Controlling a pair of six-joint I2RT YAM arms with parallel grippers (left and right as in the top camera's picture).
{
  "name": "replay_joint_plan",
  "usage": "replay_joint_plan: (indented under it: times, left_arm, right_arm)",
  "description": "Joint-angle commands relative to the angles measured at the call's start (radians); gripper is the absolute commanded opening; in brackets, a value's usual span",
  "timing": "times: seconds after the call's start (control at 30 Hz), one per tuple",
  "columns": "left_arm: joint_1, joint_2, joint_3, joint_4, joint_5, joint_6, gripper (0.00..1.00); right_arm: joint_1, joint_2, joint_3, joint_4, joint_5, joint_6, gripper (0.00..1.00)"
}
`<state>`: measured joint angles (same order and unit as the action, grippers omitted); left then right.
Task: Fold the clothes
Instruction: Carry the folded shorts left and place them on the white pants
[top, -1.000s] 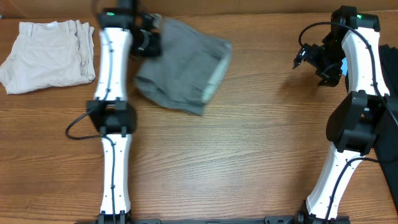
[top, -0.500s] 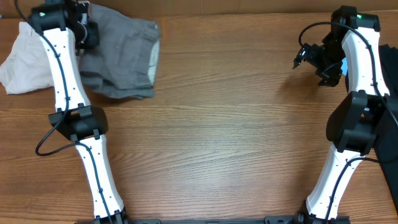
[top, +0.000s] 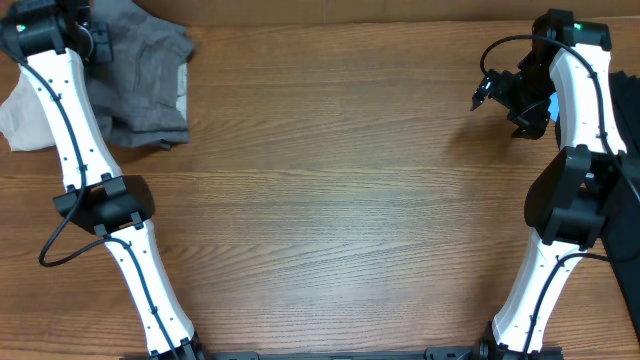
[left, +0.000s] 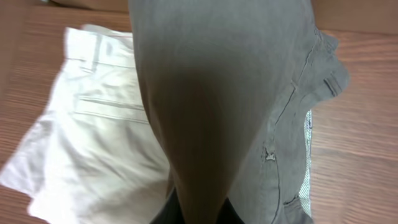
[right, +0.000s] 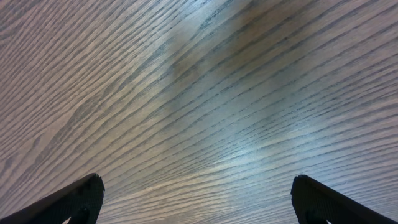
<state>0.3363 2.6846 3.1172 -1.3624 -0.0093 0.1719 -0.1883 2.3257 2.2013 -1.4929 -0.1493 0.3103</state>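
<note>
- Since half a second ago my left arm has swung further left along the far edge of the table (top: 340, 200), and the grey shorts (top: 145, 85) have gone with it. My right arm has not shifted.
- Left gripper (top: 100, 45): jaws closed on a bunch of the grey shorts. In the wrist view the fabric hangs right at the lens and hides nearly all of my fingers.
- Grey shorts: at the table's far-left corner, rumpled, one part lifted at my jaws, the rest lying on the wood. Striped lining shows along their right side.
- Cream shorts (left: 93, 137): lying flat to the left of the grey pair, which overlaps their right edge.
- Right gripper (right: 196, 180): jaws spread wide, holding nothing, only bare wood grain below. From overhead it hangs at the far right, well apart from both garments.
</note>
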Motion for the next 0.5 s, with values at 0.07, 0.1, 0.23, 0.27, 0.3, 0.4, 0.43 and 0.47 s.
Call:
replay_joint_plan:
  times: [0.07,0.1,0.23,0.27,0.3,0.4,0.43,0.47]
  left_arm:
    - [0.05,-0.042,0.005,0.056,-0.014,0.055,0.04]
    - [0.056,-0.042,-0.004,0.066,-0.005,0.077,0.04]
    - [0.069,-0.042,-0.027,0.106,0.0,0.095,0.04]
    - [0.072,-0.042,-0.031,0.117,0.0,0.095,0.04]
    - [0.074,-0.042,-0.036,0.129,-0.001,0.096,0.04]
    - [0.082,-0.042,-0.048,0.159,-0.001,0.103,0.04]
    - [0.084,-0.042,-0.056,0.17,-0.002,0.104,0.04]
    - [0.089,-0.042,-0.068,0.182,-0.002,0.106,0.04]
  right_arm:
    - [0.002,-0.016,0.019,0.003,0.007,-0.003,1.0]
    - [0.002,-0.016,0.019,0.003,0.007,-0.003,1.0]
    - [0.002,-0.016,0.019,0.003,0.007,-0.003,1.0]
    - [0.002,-0.016,0.019,0.003,0.007,-0.003,1.0]
    - [0.002,-0.016,0.019,0.003,0.007,-0.003,1.0]
    - [0.002,-0.016,0.019,0.003,0.007,-0.003,1.0]
    - [0.002,-0.016,0.019,0.003,0.007,-0.003,1.0]
    - [0.002,-0.016,0.019,0.003,0.007,-0.003,1.0]
